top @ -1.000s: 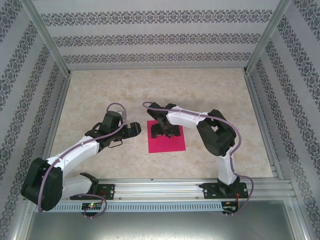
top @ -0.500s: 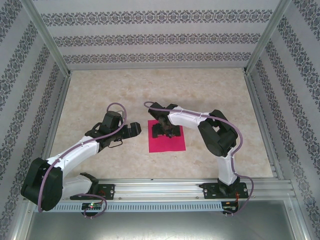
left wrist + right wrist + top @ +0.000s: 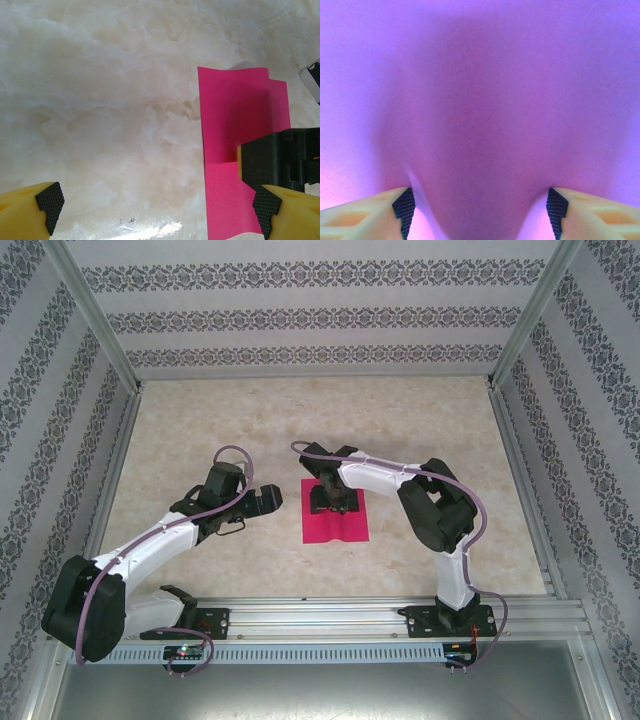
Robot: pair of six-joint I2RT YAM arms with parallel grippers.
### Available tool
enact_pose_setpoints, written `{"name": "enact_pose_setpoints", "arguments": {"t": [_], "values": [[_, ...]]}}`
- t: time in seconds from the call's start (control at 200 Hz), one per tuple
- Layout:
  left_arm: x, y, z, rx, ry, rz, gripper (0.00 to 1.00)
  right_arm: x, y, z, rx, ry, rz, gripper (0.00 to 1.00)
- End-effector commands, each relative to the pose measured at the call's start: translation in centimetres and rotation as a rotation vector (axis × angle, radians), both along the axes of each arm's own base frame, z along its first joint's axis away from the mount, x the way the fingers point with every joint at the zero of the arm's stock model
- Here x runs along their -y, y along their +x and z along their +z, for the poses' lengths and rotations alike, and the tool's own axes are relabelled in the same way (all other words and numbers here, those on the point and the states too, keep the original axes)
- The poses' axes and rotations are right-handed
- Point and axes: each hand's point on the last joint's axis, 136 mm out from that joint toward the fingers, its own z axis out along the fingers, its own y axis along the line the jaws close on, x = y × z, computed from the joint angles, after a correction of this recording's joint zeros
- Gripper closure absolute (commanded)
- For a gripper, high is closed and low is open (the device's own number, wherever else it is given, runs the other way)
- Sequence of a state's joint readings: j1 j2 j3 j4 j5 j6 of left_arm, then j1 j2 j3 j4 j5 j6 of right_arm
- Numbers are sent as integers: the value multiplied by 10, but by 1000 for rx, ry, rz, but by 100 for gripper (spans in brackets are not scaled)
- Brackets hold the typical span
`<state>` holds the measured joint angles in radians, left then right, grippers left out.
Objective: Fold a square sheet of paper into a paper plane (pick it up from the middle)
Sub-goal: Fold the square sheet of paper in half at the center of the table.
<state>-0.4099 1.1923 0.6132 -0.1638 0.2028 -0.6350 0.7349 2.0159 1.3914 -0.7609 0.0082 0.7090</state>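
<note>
Magenta square sheet of paper [image 3: 336, 528] lies mid-frame on the desk [image 3: 300, 420]. The right claw [image 3: 333, 502] presses its middle, jaws half apart, paper humping between them. Closing slowly, then lifting straight, should avoid creasing. The left claw [image 3: 268, 502] gapes wide, empty.

The square sheet of paper [image 3: 335, 528] is thin, matt magenta stock on a cream, marble-look table [image 3: 100, 100] with a faint polished sheen. The left gripper [image 3: 157, 205] has yellow plastic fingers [image 3: 20, 212] with black cross-hatched pads [image 3: 50, 200]. The rail [image 3: 350, 612] is brushed aluminium, and the right arm [image 3: 378, 476] wears a smooth white plastic shell.
</note>
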Motion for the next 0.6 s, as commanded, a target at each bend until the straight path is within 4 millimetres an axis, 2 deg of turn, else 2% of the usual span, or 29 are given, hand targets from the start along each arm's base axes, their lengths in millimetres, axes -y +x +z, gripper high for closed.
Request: {"name": "enact_pose_setpoints", "arguments": {"t": [0.0, 0.045, 0.205, 0.28, 0.595], "values": [[0, 10, 13, 45, -6, -2, 0, -10, -1, -4, -11, 56, 2, 34], [0, 10, 13, 43, -3, -2, 0, -10, 0, 0, -1, 64, 3, 43], [-2, 9, 14, 46, 6, 0, 0, -12, 5, 17, 34, 102, -6, 49], [-2, 10, 14, 46, 8, -2, 0, -17, 7, 27, 55, 145, -7, 60], [-1, 12, 16, 49, 9, 0, 0, -42, 14, 76, 120, 409, -8, 65]]}}
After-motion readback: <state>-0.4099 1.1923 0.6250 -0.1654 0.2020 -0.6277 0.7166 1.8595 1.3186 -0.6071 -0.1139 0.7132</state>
